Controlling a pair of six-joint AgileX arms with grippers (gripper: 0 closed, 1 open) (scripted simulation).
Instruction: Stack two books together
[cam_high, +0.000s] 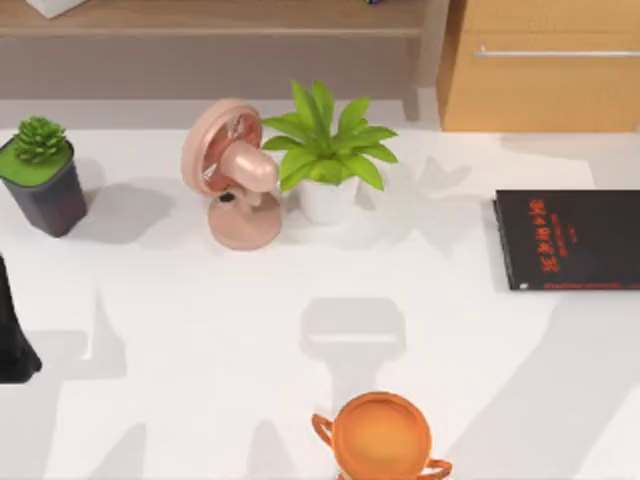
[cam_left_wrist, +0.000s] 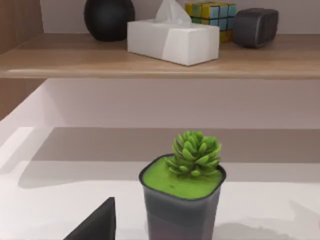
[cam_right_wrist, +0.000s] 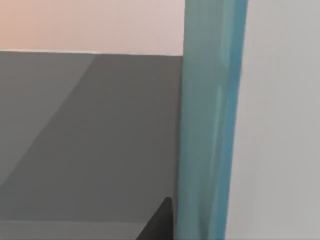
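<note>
Here the black book (cam_high: 570, 240) lies flat on the white counter (cam_high: 200, 340) at the top view's right side, its red lettering facing up and its right part cut off by the frame edge. The teal book (cam_right_wrist: 212, 120) shows in the right wrist view as a tall teal band running from top to bottom, very close to the camera, with a grey surface on one side of it and a pale one on the other. A dark finger (cam_right_wrist: 161, 220) of the right hand pokes in at the lower edge just beside that teal band; whether this hand is apart, together or clamped on the book I cannot tell.

The left arm (cam_high: 14, 330) sits at the counter's left edge. In its wrist view a dark finger tip (cam_left_wrist: 95, 225) of the left hand shows near a succulent (cam_left_wrist: 195, 152) in a dark pot; again I cannot tell how that hand stands.

On the counter toward the back stand the succulent's pot (cam_high: 48, 195) at the left, a pink fan (cam_high: 232, 170) and a leafy plant (cam_high: 328, 150) in a white pot just beside it. An orange two-handled cup (cam_high: 381, 437) stands at the near edge. Behind the counter a wooden shelf (cam_left_wrist: 150, 62) carries a tissue box (cam_left_wrist: 172, 40), a black round vase (cam_left_wrist: 109, 19), a coloured cube (cam_left_wrist: 212, 12) and a dark grey rounded box (cam_left_wrist: 255, 27).
</note>
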